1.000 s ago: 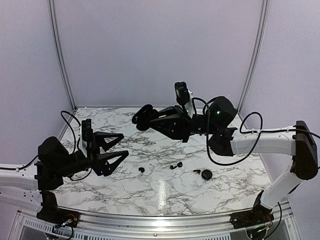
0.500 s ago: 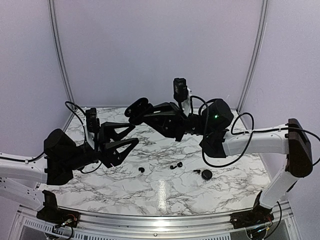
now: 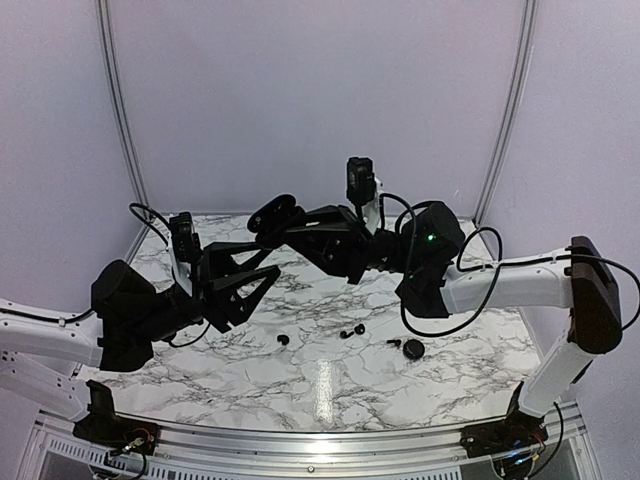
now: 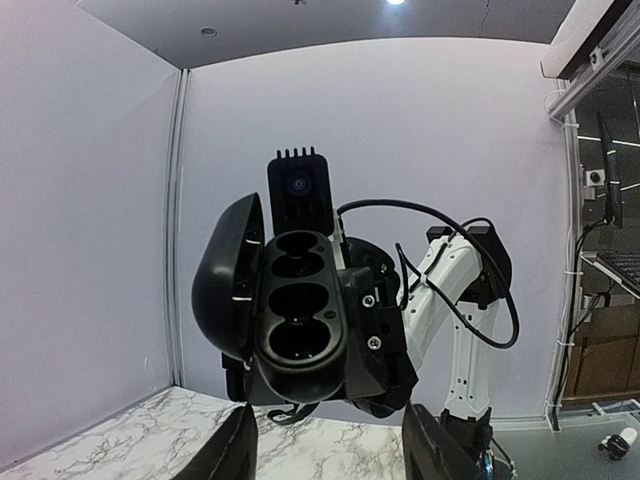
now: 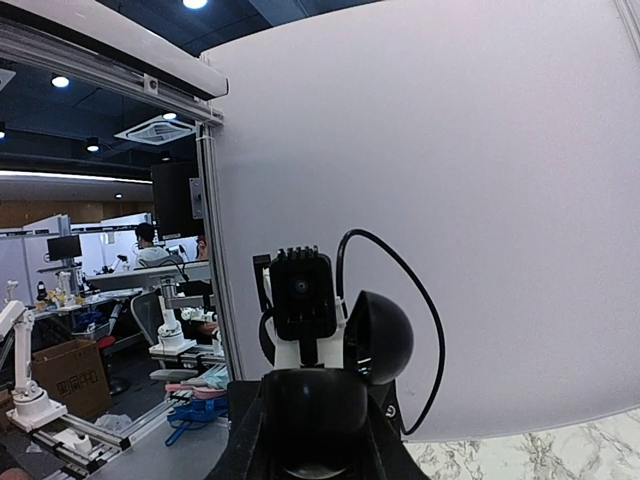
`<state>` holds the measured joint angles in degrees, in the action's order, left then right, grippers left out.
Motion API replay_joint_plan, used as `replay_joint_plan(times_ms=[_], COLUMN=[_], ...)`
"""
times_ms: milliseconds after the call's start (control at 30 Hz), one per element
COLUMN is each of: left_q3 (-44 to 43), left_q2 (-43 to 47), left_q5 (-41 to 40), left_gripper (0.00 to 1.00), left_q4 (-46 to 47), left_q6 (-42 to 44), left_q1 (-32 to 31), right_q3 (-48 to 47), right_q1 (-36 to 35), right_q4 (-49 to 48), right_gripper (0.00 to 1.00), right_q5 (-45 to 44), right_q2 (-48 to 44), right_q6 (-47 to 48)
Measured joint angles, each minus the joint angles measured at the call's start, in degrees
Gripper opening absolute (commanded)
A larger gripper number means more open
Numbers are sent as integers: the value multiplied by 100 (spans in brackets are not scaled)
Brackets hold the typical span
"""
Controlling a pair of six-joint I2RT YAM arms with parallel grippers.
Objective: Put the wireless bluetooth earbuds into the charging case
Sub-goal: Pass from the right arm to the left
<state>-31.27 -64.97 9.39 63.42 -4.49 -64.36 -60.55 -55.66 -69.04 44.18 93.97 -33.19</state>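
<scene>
Top external: earbuds (image 3: 347, 332) scattered on table (image 3: 330, 395); charging case (image 3: 275, 213) aloft.

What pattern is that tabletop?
The tabletop is white marble with dark veins; top external view shows it best.

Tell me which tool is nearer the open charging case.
Right. The right tool is clamped on the charging case and holds it raised. The left tool is open, faces the case's empty sockets, and is apart from it.
</scene>
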Motion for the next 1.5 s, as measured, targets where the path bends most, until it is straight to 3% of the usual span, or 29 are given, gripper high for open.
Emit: replay_joint_plan(times_ms=[900,1500], left_q3=[0,-2], left_q2=[-295,-439], left_q5=[-562,-844], left_gripper=[47,34], left_q4=[673,1010], left_q6=[-42,-35], left_q1=[-151,-210], right_q3=[133,269], right_q1=[-146,-199], right_q4=[-98,-284], right_gripper=[0,0], right_q5=[-411,-643], right_q2=[13,85], right_q6=[22,22])
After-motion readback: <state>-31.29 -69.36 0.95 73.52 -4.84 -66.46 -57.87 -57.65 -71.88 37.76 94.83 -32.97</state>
